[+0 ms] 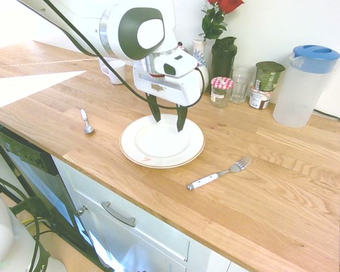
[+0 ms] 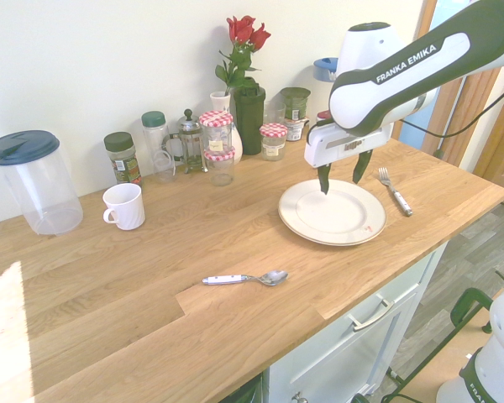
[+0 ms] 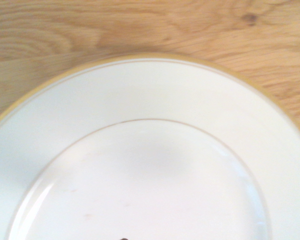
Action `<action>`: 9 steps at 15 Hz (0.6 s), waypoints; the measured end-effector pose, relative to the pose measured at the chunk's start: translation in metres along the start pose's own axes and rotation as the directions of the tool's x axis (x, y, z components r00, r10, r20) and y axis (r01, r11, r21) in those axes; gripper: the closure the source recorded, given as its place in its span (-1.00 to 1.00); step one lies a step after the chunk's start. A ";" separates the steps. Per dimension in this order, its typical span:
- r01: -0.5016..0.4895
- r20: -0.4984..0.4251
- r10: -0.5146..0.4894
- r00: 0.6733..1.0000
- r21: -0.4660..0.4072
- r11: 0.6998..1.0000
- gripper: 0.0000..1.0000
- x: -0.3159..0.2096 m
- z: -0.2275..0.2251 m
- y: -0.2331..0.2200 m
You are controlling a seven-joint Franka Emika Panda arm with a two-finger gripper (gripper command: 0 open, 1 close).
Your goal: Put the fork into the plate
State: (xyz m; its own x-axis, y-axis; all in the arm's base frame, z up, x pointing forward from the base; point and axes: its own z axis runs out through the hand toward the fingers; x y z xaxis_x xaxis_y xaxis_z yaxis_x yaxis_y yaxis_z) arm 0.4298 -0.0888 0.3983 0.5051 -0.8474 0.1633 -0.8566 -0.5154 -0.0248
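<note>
Fork [image 1: 219,174], white-handled with silver tines, lies beside the cream plate [image 1: 162,162]; hand [image 1: 169,126] stands wide.

White plate [image 1: 162,141], gold-rimmed; jar lid [image 1: 221,83] red-and-white checked.

In the wrist view, the plate [image 3: 140,95] is cut by the picture's edge. In the first exterior view, the roses [image 1: 226,5] are cut at the top, and the robot's arm [image 1: 139,31] hides most glass jars.
</note>
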 end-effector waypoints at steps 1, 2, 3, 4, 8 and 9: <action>-0.020 -0.012 0.020 1.000 -0.002 1.000 -1.00 0.010 0.000 0.009; -0.038 -0.021 0.038 0.999 -0.006 0.999 -1.00 0.020 0.000 0.018; -0.054 -0.030 0.054 0.998 -0.013 0.998 -1.00 0.028 0.000 0.027; -0.070 -0.038 0.069 0.997 -0.020 0.997 -1.00 0.035 0.001 0.035; -0.129 -0.055 0.126 0.990 -0.043 0.991 -1.00 0.055 0.003 0.068; -0.140 -0.054 0.137 0.989 -0.049 0.989 -1.00 0.055 0.005 0.077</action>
State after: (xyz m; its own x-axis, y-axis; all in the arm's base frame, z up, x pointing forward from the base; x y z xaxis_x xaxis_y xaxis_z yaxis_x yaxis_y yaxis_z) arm 0.3921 -0.1757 0.4000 0.3763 -0.9020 0.2114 -0.9230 -0.3849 0.0009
